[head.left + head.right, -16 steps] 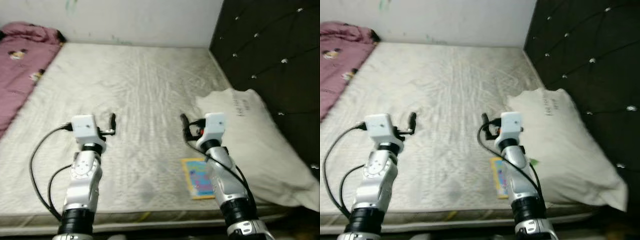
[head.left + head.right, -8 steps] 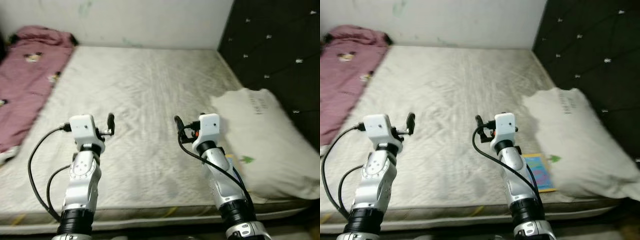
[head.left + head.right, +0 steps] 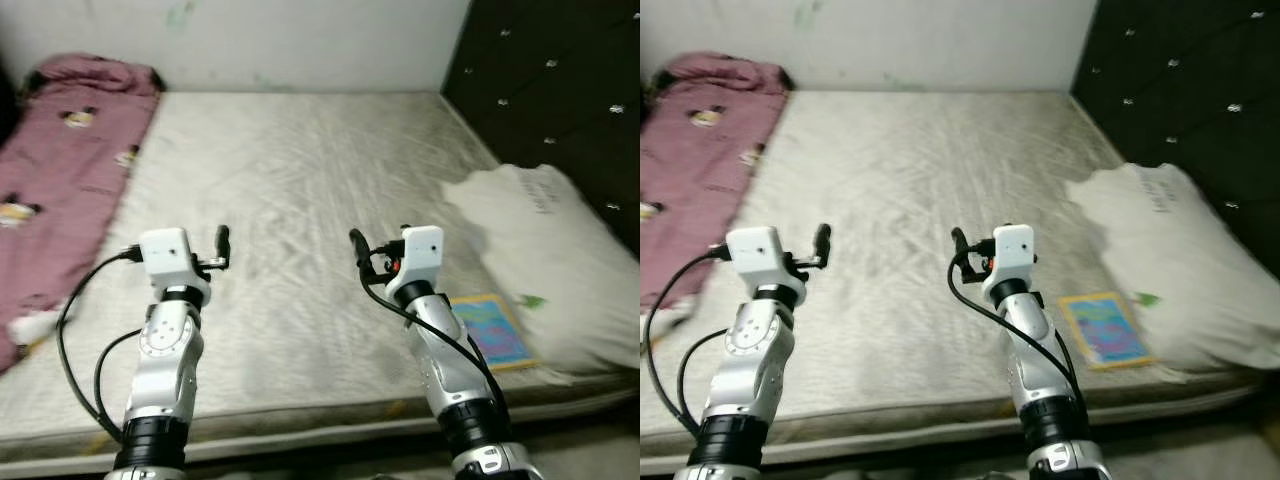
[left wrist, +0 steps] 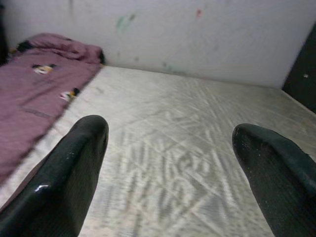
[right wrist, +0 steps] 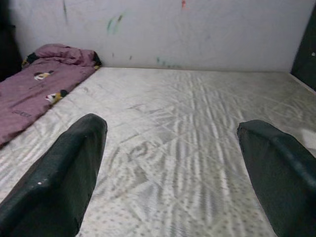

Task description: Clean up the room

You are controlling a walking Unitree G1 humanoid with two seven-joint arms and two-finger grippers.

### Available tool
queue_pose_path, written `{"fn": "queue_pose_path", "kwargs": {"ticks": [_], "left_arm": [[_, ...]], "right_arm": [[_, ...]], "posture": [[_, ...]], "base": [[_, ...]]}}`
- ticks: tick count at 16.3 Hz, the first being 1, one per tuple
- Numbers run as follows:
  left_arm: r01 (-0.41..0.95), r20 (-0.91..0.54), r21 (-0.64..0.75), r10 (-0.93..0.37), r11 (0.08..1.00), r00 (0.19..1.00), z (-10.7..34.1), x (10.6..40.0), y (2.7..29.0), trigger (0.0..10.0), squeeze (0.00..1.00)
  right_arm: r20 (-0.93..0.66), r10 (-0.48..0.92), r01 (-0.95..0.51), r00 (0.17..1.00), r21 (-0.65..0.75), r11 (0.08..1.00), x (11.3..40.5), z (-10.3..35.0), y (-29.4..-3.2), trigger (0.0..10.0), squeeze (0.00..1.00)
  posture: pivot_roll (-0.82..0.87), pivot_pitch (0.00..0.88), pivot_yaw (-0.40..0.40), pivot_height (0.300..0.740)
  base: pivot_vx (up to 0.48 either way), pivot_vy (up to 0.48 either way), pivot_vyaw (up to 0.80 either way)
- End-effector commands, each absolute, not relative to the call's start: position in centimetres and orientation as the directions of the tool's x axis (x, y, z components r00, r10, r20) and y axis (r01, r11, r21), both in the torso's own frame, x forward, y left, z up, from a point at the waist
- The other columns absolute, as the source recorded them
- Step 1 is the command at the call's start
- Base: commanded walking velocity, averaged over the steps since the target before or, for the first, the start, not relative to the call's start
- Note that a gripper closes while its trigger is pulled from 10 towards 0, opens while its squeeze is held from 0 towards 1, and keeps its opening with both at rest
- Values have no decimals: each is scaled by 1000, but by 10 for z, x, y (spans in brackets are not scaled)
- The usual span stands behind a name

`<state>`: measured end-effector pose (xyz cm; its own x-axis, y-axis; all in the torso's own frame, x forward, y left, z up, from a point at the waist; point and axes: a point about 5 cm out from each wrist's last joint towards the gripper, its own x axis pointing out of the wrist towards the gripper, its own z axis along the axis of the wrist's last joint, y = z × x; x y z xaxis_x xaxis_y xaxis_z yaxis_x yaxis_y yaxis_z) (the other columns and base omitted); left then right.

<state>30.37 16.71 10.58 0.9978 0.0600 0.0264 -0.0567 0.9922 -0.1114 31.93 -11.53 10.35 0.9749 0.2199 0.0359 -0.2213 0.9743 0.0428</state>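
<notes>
Two grippers hang over the near half of the pale quilted mattress (image 3: 300, 170), the left gripper (image 4: 173, 168) and the right gripper (image 5: 173, 168) both spread wide and holding nothing. What wants tidying lies well apart: a colourful flat picture book (image 3: 490, 328) at the near right edge, just beside the rumpled white pillow (image 3: 545, 250), and a mauve cartoon-print blanket (image 3: 60, 170) heaped along the left side. I'd worry about the book: it lies thin and flat near the edge, so a clumsy pinch could shove it off or snag the pillow. Reaching across for the blanket could overbalance the robot.
</notes>
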Motion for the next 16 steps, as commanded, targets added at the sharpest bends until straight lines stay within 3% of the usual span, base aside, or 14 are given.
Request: {"fn": "queue_pose_path", "kwargs": {"ticks": [1, 16], "left_arm": [[-34, 17, -121, 36, 992, 999, 105, 305, 157, 10000, 0], [-15, 12, -154, 17, 988, 1000, 106, 307, 153, 10000, 0]], "right_arm": [[27, 191, -192, 981, 40, 981, 320, 103, -125, 10000, 0], [28, 220, -221, 975, 30, 975, 320, 104, -121, 10000, 0]], "posture": [[39, 0, -23, 740], [39, 0, -23, 740]], "base": [[0, 480, 0], [0, 480, 0]]}}
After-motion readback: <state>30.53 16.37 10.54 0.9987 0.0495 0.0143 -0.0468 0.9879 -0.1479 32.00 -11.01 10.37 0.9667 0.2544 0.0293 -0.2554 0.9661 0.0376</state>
